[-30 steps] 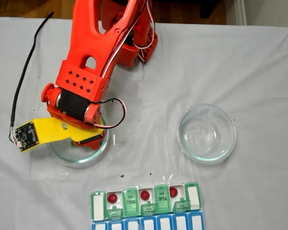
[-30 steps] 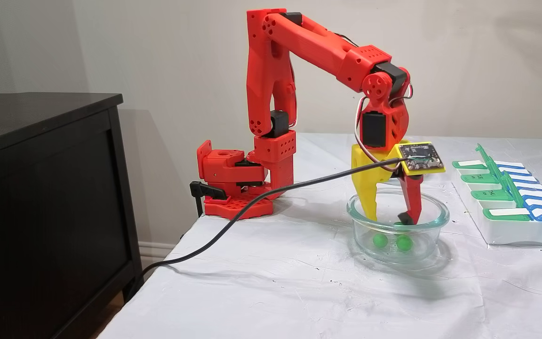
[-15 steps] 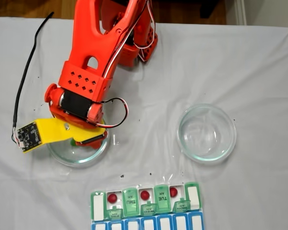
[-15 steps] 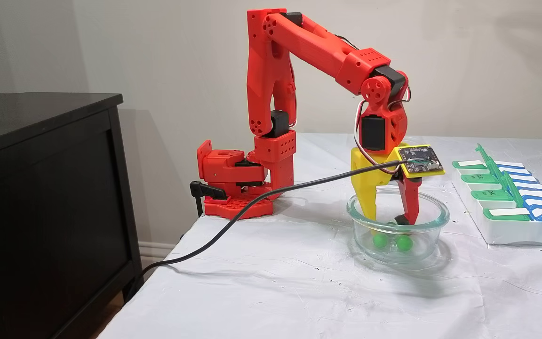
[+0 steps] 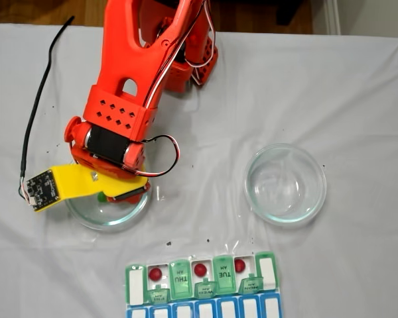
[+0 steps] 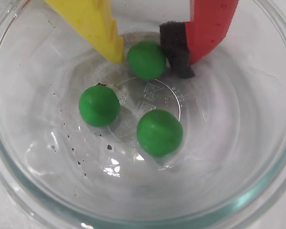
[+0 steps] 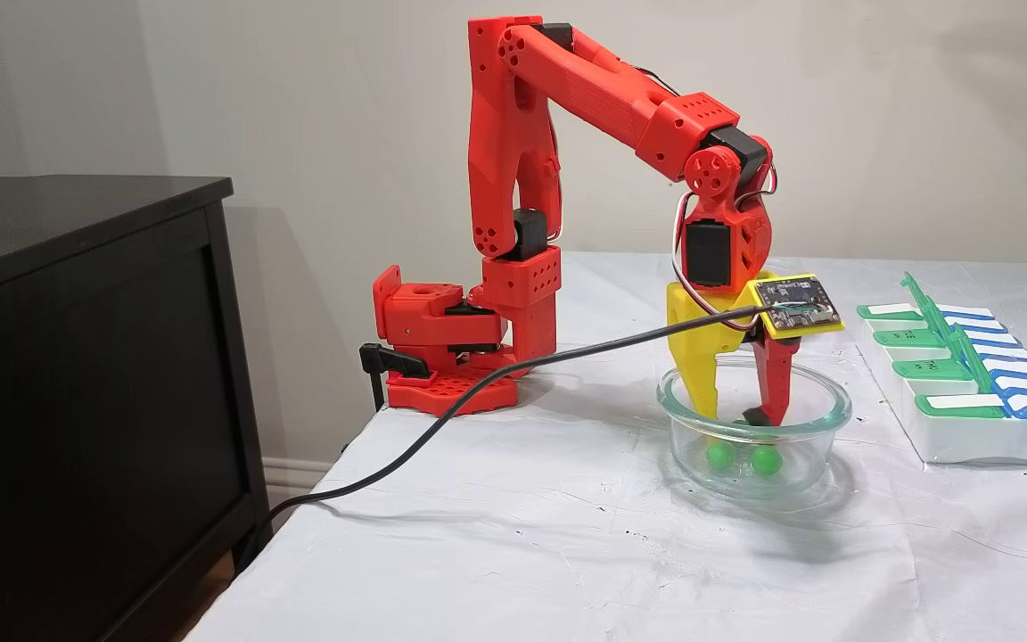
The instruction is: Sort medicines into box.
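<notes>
White-clothed table [image 5: 358, 99]: dishes, organiser, arm.

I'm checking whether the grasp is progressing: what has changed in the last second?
The gripper has narrowed around one green ball in the glass dish, and the wrist shifted slightly. Whether it is clamped yet is unclear. The other two green balls, the pill organiser with its three red balls and the second dish are unchanged.

Three green balls [image 6: 99, 105], three red balls [image 5: 156, 273], two dishes [image 5: 285, 184].
</notes>
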`<control>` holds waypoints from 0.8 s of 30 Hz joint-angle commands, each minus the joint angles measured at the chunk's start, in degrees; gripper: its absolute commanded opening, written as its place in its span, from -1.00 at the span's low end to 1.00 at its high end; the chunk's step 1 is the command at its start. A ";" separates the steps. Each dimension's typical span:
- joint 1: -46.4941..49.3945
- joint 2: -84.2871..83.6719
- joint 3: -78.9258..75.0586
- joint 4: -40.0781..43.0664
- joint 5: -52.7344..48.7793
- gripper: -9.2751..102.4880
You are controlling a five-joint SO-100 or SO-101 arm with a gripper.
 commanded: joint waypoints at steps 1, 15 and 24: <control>-0.53 2.81 0.09 -0.53 0.35 -0.66; 0.35 4.75 0.97 -0.53 -0.88 -0.41; 2.11 7.21 0.26 1.14 -3.52 -0.41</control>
